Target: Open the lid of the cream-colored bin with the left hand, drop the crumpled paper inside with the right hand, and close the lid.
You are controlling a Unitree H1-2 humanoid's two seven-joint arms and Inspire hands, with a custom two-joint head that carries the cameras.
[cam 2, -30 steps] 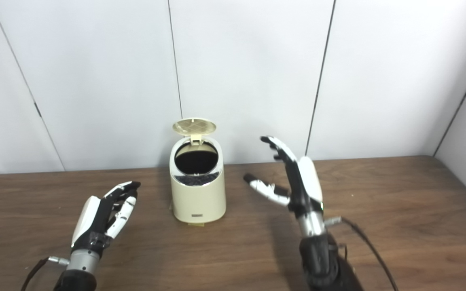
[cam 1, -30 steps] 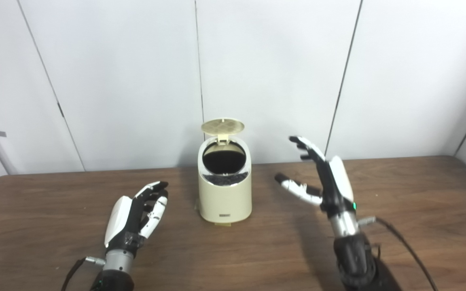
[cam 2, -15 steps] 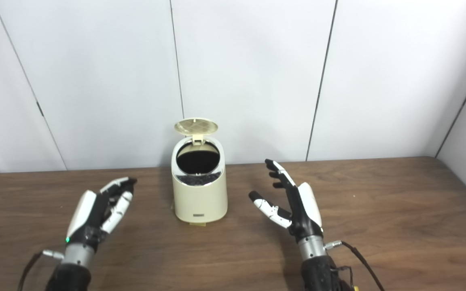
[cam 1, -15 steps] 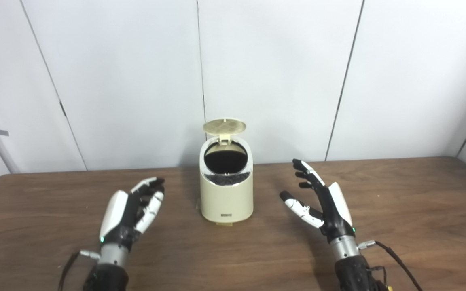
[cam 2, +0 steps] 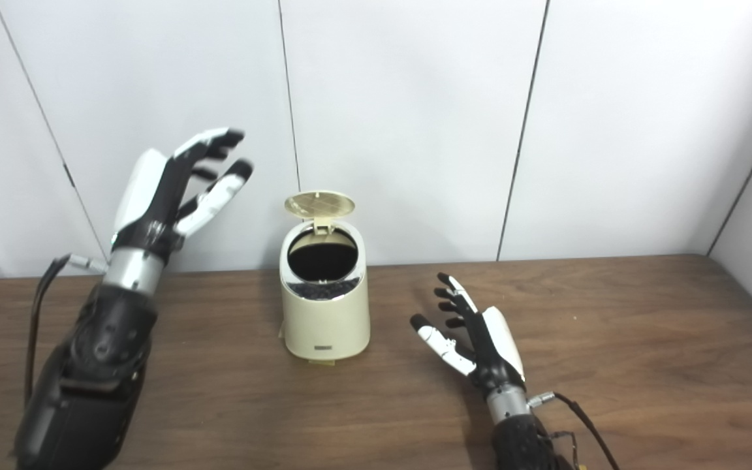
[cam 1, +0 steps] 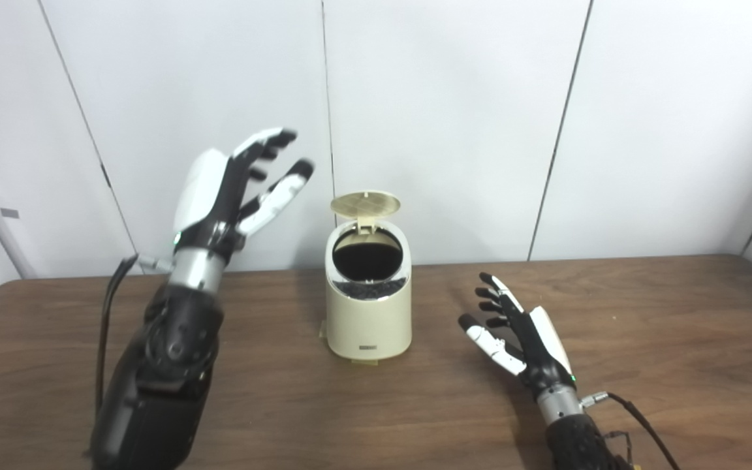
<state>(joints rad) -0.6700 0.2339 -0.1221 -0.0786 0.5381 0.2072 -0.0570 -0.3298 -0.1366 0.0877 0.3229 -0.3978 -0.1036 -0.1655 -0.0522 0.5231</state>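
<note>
Inside the bin (cam 1: 368,320), contents too dark to make out.

So the cream-colored bin (cam 1: 369,312) sits near the back edge of the wooden surface (cam 1: 643,339), about mid-width, with its lid (cam 1: 365,204) flipped up and the dark inside showing. The left hand (cam 1: 229,189) is raised high up left of the lid, fingers spread, holding nothing. The right hand (cam 1: 519,333) is low over the surface to the bin's right, fingers apart, empty too.
</note>
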